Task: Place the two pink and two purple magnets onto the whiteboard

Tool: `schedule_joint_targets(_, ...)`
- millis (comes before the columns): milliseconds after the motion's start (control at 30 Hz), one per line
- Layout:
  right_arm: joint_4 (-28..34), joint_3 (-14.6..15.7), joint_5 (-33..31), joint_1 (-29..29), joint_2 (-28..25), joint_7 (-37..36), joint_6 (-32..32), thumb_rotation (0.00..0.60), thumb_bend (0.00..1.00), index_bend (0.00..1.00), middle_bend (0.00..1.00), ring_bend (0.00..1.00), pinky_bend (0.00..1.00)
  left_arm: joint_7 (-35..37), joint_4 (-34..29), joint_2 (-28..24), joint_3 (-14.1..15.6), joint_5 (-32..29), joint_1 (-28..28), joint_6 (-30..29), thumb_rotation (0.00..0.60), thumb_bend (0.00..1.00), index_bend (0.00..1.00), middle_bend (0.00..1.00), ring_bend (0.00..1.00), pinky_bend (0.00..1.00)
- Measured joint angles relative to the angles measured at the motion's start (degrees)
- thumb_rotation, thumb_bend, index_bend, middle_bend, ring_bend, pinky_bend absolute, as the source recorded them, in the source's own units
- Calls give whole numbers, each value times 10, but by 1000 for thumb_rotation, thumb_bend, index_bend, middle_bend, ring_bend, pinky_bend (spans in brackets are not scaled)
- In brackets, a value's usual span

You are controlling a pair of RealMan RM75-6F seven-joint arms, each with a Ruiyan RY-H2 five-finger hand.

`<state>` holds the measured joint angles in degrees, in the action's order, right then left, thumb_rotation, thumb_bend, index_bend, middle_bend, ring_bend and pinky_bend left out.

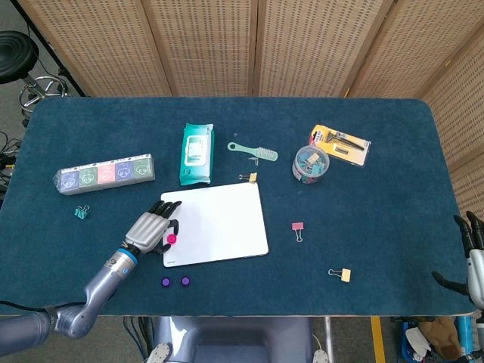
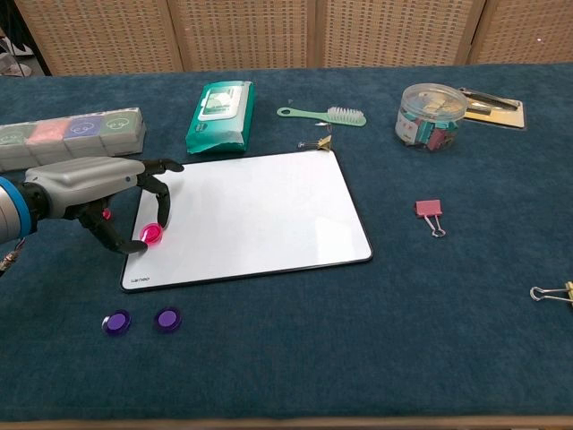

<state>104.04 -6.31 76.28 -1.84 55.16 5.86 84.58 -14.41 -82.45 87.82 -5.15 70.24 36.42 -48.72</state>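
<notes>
Your left hand (image 2: 94,190) sits at the left edge of the whiteboard (image 2: 260,210), left of frame centre, pinching a pink magnet (image 2: 150,235) between thumb and a fingertip right at the board's left border; whether the magnet touches the board cannot be told. A second speck of pink (image 2: 106,214) shows behind the hand, mostly hidden. Two purple magnets (image 2: 116,322) lie side by side on the cloth just below the board's lower left corner, apart from it.

Your right hand (image 1: 470,261) appears only at the lower right edge of the head view, off the table, fingers apart and holding nothing.

Above the board, a green wipes pack (image 2: 219,116) lies near its upper left corner, a green brush (image 2: 324,114) farther right, and a small gold clip (image 2: 318,143) touches the board's upper right corner. A long box of coloured tiles (image 2: 73,133) lies at the left, just above your hand, with a teal clip (image 1: 81,212) beneath it in the head view. Upper right holds a clear tub of clips (image 2: 431,116) and a yellow carded pack (image 1: 341,144) beside it. A pink clip (image 2: 429,212) lies right of the board; a gold clip (image 1: 340,274) lies lower right.

The table (image 1: 378,204) wears dark blue cloth. Wicker screens (image 1: 257,45) stand behind it, and a black stool (image 1: 17,57) shows at upper left.
</notes>
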Motion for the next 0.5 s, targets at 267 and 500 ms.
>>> schedule_joint_targets(267, 3, 0, -2, 0, -2, -2, -2, 600, 0, 0, 0, 0, 0, 6, -20, -27, 2, 5, -9, -27, 600, 242, 149, 0, 0, 0)
schedule_joint_targets(500, 5, 0, -1, 0, -2, -3, -2, 600, 0, 0, 0, 0, 0, 14, -7, -57, 6, -5, -28, -50, 600, 242, 229, 0, 0, 0)
